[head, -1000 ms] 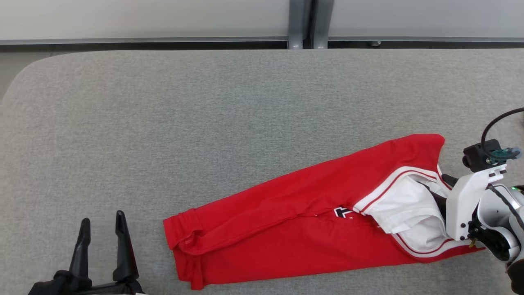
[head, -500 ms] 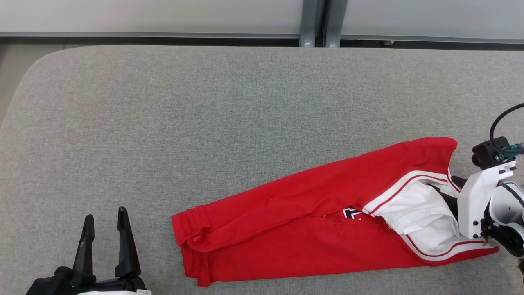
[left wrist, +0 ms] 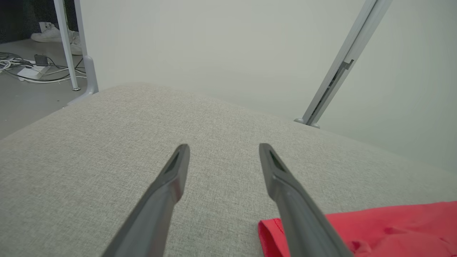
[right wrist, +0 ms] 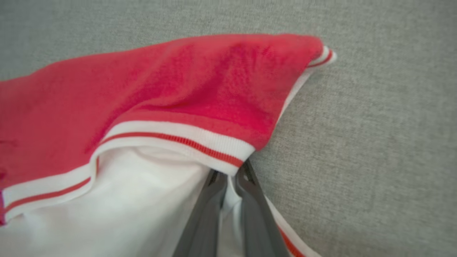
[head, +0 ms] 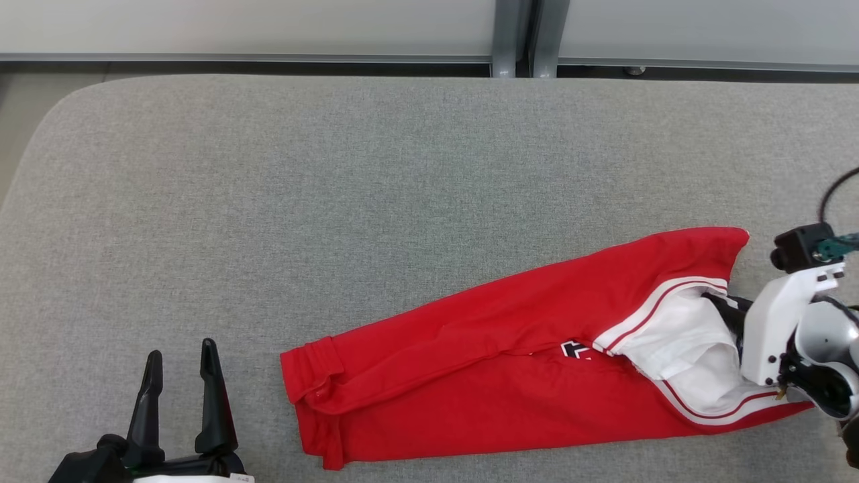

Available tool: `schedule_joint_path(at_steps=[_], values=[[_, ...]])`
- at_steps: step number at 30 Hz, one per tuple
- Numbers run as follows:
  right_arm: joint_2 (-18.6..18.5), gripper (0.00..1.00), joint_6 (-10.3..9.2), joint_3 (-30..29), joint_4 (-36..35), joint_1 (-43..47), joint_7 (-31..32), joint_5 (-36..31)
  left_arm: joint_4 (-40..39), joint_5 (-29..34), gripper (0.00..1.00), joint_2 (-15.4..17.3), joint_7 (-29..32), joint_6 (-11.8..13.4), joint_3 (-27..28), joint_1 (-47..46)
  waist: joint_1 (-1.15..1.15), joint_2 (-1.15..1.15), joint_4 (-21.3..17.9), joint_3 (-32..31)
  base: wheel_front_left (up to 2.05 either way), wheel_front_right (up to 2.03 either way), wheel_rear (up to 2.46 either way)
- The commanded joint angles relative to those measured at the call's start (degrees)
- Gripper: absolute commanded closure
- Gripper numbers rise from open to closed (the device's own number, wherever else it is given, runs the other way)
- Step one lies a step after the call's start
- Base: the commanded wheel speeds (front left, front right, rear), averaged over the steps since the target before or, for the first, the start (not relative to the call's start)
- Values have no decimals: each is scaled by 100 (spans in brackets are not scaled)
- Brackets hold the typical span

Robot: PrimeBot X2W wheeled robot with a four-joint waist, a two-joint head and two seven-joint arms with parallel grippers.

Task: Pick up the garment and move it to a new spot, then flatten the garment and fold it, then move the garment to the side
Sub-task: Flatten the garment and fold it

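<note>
The garment (head: pixel 510 349) is red with a white lining and a red-and-white striped hem, lying in a long diagonal bundle at the lower right of the grey padded table (head: pixel 335 201). My right gripper (head: pixel 726 305) reaches into its open white end from the right. In the right wrist view the garment (right wrist: pixel 178 89) has its striped hem draped over my right gripper (right wrist: pixel 230 171), whose fingers stand close together with white fabric pinched between them. My left gripper (head: pixel 181 349) is open at the lower left, apart from the cloth. In the left wrist view the left gripper (left wrist: pixel 224 146) holds nothing, and the garment's (left wrist: pixel 375 228) red end lies beside the right finger.
A grey metal post (head: pixel 513 40) and pale wall panels stand behind the table's far edge. The table's rounded left corner (head: pixel 60 107) shows at the upper left. In the left wrist view, cables (left wrist: pixel 21 67) lie on the floor past the table.
My right gripper has closed on the white fabric at the garment's open end. The camera shifted a little at first. The left gripper stays open.
</note>
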Motion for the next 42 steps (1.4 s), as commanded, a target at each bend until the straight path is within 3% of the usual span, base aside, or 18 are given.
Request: schedule_joint_path(at_steps=[1,7,14,17,22,26,27,31,35,42], values=[[9,100,-3,15,53,133,-46,160,1,-1,0,16,-7,15,34,-96,0,0,-14,-28,0,0,0],[-544,100,-3,-526,-75,98,-169,797,-19,-47,0,15,-7,-3,13,-62,0,0,-64,-187,0,0,0],[-1448,100,-3,-1367,-176,383,-39,1218,36,-107,0,16,-7,-67,-32,101,0,0,-73,-423,0,0,0],[-1477,100,5,-1534,-731,515,102,1543,46,-138,0,16,-7,-49,-29,148,0,0,-109,-516,0,0,0],[-1046,100,4,-1324,-2316,805,719,2283,57,-134,0,13,-7,-64,-42,195,0,0,-254,-574,0,0,0],[-368,100,4,-765,-3141,987,1019,2171,66,-81,0,18,-7,-85,-103,101,0,0,-329,-522,0,0,0],[103,100,4,-445,-3263,1001,1054,2006,99,-68,0,15,-7,-89,-137,74,0,0,-340,-494,0,0,0],[1110,100,4,-34,-2979,819,867,1728,171,-30,0,17,-7,-6,-181,-53,0,0,-297,-458,0,0,0],[1871,100,4,177,-2413,631,600,1453,247,-28,0,21,-7,-37,-354,-123,0,0,-195,-452,0,0,0],[2249,100,5,193,-1589,373,177,1115,307,-98,0,21,-7,0,-555,-109,0,0,-8,-448,0,0,0]])
